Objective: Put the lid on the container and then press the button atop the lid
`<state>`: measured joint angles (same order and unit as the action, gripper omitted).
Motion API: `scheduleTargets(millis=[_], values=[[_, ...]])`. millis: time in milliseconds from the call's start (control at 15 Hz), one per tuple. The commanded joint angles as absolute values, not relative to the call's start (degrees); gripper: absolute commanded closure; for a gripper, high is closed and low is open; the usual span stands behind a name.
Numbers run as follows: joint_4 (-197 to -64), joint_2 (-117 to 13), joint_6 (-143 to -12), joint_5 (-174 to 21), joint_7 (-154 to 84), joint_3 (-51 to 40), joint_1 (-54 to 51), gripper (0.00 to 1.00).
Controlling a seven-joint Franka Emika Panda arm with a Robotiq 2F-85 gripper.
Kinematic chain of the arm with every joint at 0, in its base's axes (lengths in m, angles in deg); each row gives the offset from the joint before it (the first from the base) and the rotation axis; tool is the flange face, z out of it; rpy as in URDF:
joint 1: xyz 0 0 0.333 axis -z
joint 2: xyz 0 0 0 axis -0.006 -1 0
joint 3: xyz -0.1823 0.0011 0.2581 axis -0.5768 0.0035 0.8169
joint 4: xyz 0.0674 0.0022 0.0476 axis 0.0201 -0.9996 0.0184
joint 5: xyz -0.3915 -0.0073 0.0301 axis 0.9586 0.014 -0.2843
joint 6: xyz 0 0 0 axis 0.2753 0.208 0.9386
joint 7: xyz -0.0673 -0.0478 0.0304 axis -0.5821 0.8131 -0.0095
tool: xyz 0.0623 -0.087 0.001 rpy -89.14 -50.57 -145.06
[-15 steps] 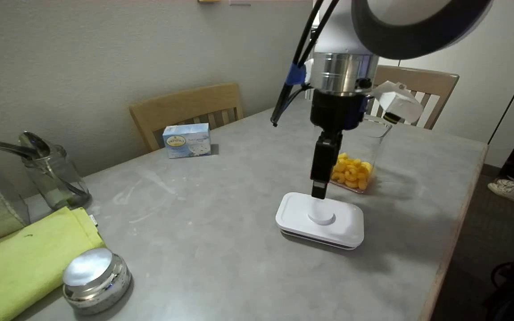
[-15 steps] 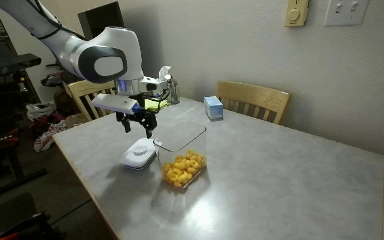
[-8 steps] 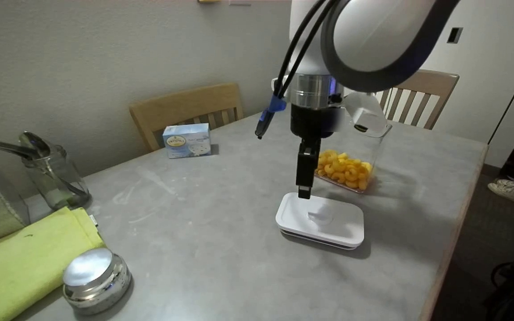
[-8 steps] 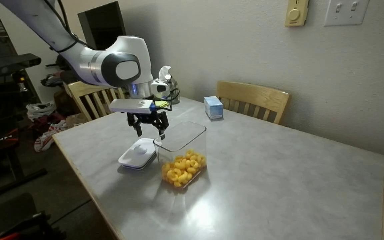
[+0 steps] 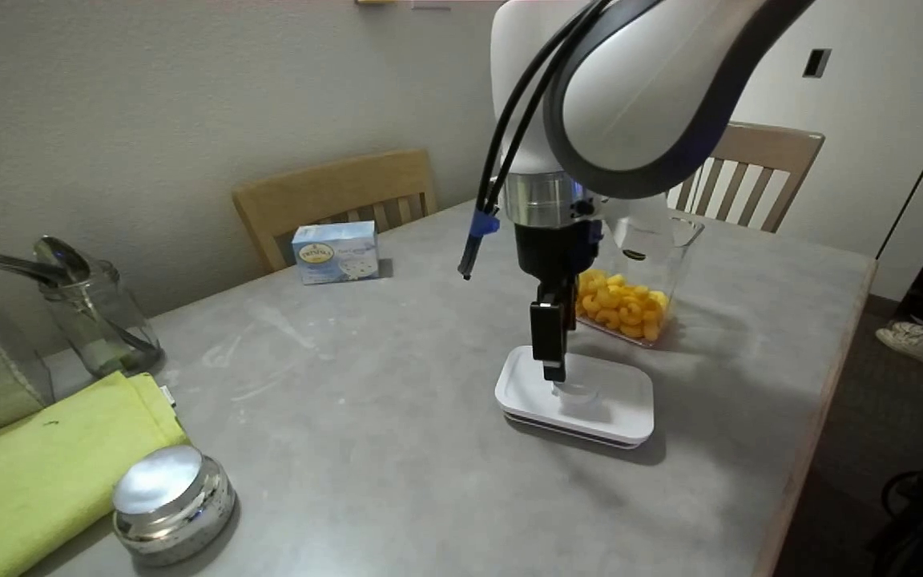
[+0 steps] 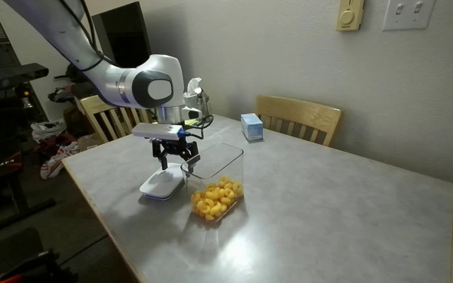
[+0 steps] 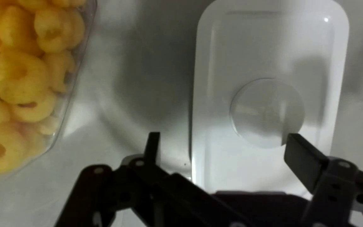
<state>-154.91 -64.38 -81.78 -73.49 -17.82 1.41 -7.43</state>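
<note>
The white lid (image 5: 622,405) lies flat on the table, button side up; it also shows in an exterior view (image 6: 159,184) and in the wrist view (image 7: 232,69). Its round white button (image 5: 578,393) is at its centre, also in the wrist view (image 7: 265,110). The clear container (image 6: 228,167) stands open beside the lid with yellow-orange food inside; its edge shows in the wrist view (image 7: 69,97). My gripper (image 7: 225,137) is open, pointing down, low over the lid (image 6: 177,167). In the wrist view one finger overlaps the button's edge, the other lies past the lid's container side.
A blue tea box (image 5: 337,253) stands near the back edge with wooden chairs behind. A round metal tin (image 5: 173,505), a yellow cloth (image 5: 61,473) and a jar of utensils (image 5: 105,328) stand at the left in one exterior view. The table edge (image 5: 818,417) runs beyond the lid.
My gripper has come down toward the lid and shifted sideways toward the container. Its fingers stay open. The lid and container have not visibly moved.
</note>
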Motion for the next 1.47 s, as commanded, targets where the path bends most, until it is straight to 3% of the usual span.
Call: scheduleTargets(millis=[0, 1400], values=[[-153.6, -64.5, -77.7, -75.8, -19.5, 3.2, -6.0, 0.0], [-156.8, -64.2, -79.9, -85.1, -19.1, 5.9, -4.6, 0.0]])
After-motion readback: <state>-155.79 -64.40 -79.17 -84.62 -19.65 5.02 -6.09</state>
